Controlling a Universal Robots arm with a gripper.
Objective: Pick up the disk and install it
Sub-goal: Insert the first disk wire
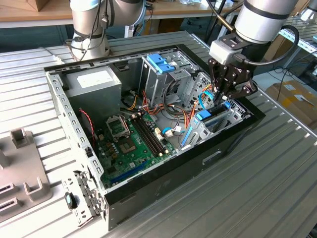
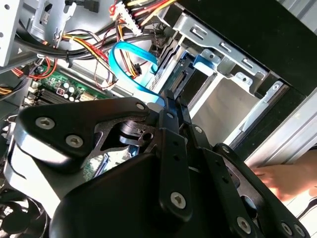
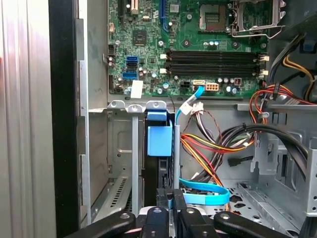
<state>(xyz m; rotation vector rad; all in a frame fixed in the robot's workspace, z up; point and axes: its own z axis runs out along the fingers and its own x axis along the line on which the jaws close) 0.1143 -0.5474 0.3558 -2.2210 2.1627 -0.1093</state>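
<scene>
The disk stands on edge in the drive bay at the open computer case's corner, on the exterior view's right, and its light-blue carrier shows. The first wrist view looks down on the disk in the bay slot, between metal rails. My gripper hangs directly over the disk's end. Its two black fingers are pressed together with nothing between them, and their tips are at the disk's end in both wrist views: gripper, gripper, disk.
A blue SATA cable and bundled wires run close beside the bay. A blue bracket tops the metal drive cage, with the motherboard and power supply further in. A person's hand rests outside the case wall.
</scene>
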